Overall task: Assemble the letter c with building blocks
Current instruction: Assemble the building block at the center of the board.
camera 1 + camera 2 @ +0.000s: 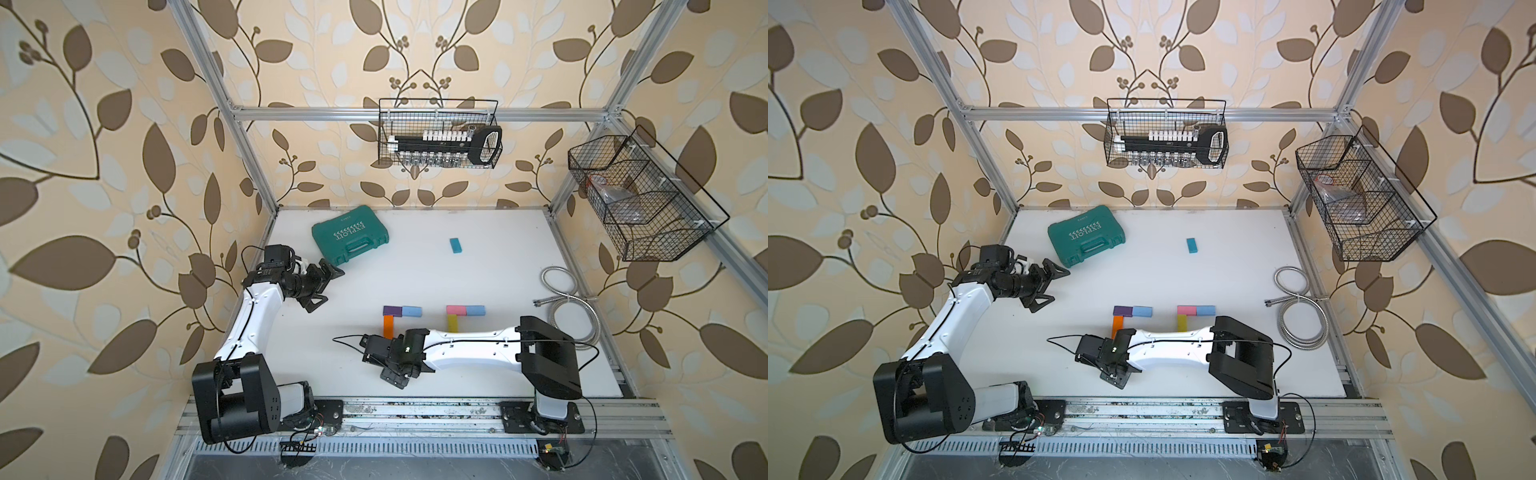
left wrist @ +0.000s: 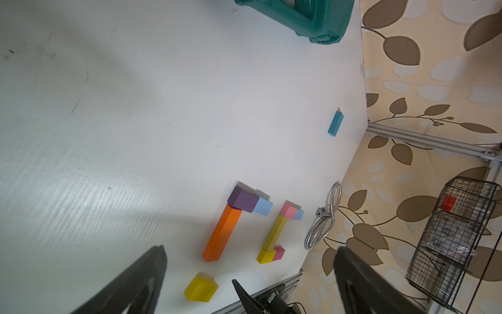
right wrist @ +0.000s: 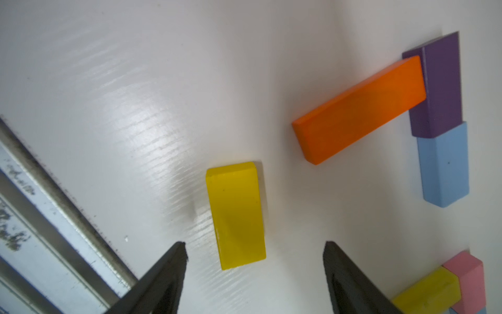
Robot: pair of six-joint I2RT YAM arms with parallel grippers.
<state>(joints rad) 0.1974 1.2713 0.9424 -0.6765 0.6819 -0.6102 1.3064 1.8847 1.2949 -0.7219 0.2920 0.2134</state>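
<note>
Right claw (image 3: 254, 242): released, yellow block (image 3: 235, 214) loose between its tips. Hazard: withdraw crooked and you knock it into the orange block (image 3: 358, 108) beyond.

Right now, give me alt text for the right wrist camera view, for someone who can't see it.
A yellow block lies flat on the white table, its near end between the fingertips of the open right end effector, touching neither. Beyond it an orange block butts against a purple block, which sits end to end with a light blue block.
</note>
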